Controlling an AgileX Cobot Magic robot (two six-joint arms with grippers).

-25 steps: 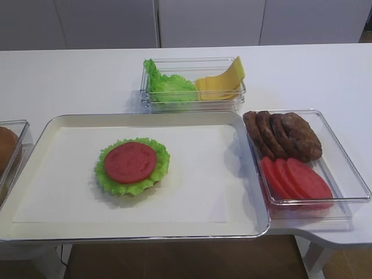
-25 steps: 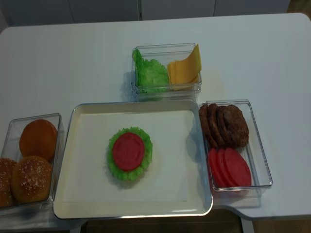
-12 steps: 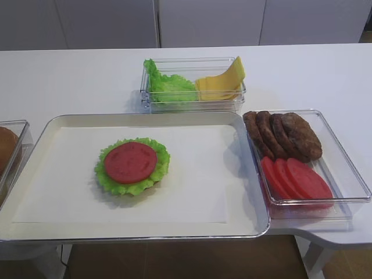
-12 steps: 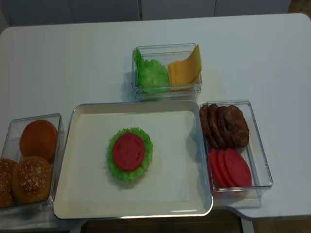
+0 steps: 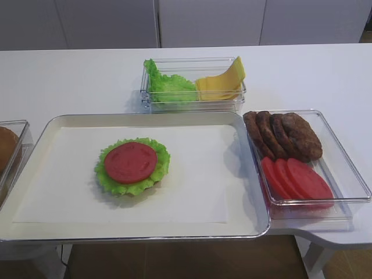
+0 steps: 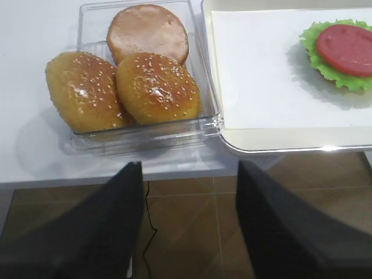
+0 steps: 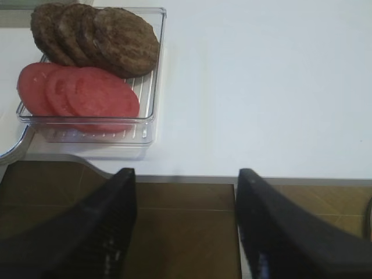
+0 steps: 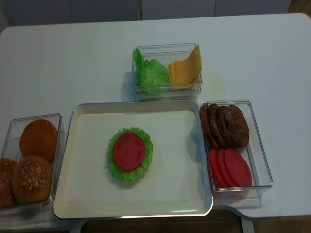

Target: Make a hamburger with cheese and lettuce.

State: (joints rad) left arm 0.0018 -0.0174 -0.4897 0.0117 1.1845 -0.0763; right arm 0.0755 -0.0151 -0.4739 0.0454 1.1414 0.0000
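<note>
hamburger: low round stack, frilly green leaf disc over tan bun rim (image 5: 132,166), red tomato slice (image 5: 131,162) on top, left-centre of the cream rectangular tray (image 5: 244,125).
cheese: thin pale yellow square slices (image 5: 221,81) leaning in the clear back box (image 5: 192,104).
lettuce: spare ruffled green leaves (image 5: 165,85) beside the cheese, same box.
left gripper (image 6: 189,221): I see jaws spread, holding nothing, off the table edge near the clear bun box (image 6: 145,136).
right gripper (image 7: 186,224): jaws apart, nothing held, below the clear box of brown patties (image 7: 96,32).
change: I see none since a second ago.
</note>
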